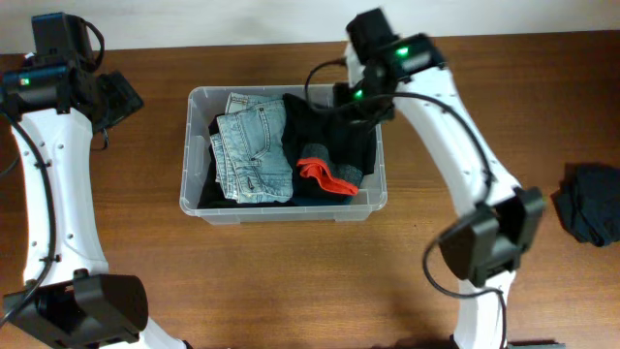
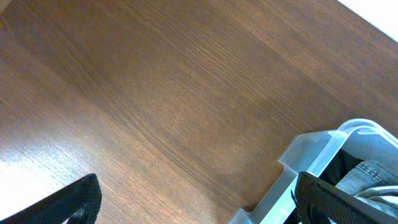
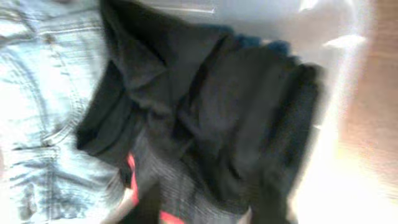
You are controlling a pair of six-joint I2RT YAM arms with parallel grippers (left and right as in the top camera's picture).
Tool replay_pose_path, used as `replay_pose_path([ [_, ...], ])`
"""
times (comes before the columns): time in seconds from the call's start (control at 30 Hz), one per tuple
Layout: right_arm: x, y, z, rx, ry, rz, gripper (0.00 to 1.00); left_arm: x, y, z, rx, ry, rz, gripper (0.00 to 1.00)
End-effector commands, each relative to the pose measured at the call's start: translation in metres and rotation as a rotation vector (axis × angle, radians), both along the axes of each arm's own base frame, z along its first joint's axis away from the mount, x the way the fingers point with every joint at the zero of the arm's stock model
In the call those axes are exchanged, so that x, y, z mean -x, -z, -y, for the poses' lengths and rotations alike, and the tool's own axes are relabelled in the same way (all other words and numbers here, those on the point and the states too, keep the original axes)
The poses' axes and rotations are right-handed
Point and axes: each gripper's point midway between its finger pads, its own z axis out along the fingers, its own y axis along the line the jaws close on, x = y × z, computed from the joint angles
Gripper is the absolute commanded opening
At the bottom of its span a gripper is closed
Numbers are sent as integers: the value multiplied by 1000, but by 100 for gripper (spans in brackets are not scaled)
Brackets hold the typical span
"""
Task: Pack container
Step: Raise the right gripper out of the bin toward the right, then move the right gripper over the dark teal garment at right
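Observation:
The clear container (image 1: 281, 211) sits mid-table, and its corner (image 2: 311, 155) shows in the left wrist view. Inside lie folded light-blue jeans (image 1: 254, 150) (image 3: 37, 93) on the left. A black garment (image 1: 334, 131) (image 3: 211, 106) lies on the right, and a dark piece with orange-red trim (image 1: 325, 176) (image 3: 130, 168) lies at the front. My right gripper (image 1: 349, 109) (image 3: 208, 205) hangs over the black garment at the bin's back right. Its view is blurred, and its fingers stand apart just above the cloth. My left gripper (image 1: 121, 97) (image 2: 199, 202) is wide open over bare wood left of the bin.
A folded dark garment (image 1: 591, 202) lies on the table at the far right. The arm bases stand at the front left and front right. The wooden tabletop ends at a pale wall along the back.

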Motion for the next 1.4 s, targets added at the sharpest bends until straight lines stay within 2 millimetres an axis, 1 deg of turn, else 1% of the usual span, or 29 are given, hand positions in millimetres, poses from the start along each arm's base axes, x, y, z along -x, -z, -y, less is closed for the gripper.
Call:
replay_pose_path([
  [0.0,-2,-53,46,43,99,120,99,3,-10,-1,-4,-11,27,99],
  [0.13,10,-73,99,73,237,110,99,3,-10,-1,-4,-11,27,100],
  [0.27,31,-84,157,93,380,66,99,3,-10,-1,-4,-11,27,99],
  [0.33,43,-84,190,132,464,36,99,3,-10,-1,-4,-11,27,99],
  [0.43,59,-81,247,187,651,-14,99,3,-10,-1,-4,-11,27,99],
  [0.5,69,-77,279,183,764,-49,99,3,-10,-1,-4,-11,27,99],
  [0.6,87,-69,322,149,931,-101,99,3,-10,-1,-3,-11,27,99],
  [0.7,99,-61,348,67,1019,-137,99,3,-10,-1,-4,-11,27,99],
  [0.8,112,-56,368,-20,1096,-163,99,3,-10,-1,-4,-11,27,99],
  [0.93,132,-54,393,-103,1194,-179,99,3,-10,-1,-4,-11,27,99],
  [1.1,166,-57,428,-138,1332,-182,99,3,-10,-1,-3,-11,27,99],
  [1.17,182,-62,441,-153,1390,-161,99,3,-10,-1,-3,-11,27,99],
  [1.23,196,-71,449,-175,1432,-125,99,3,-10,-1,-4,-11,27,99],
  [1.3,210,-84,454,-187,1471,-77,99,3,-10,-1,-4,-11,27,99],
  [1.37,226,-102,455,-176,1512,-9,99,3,-10,-1,-4,-11,27,99],
])
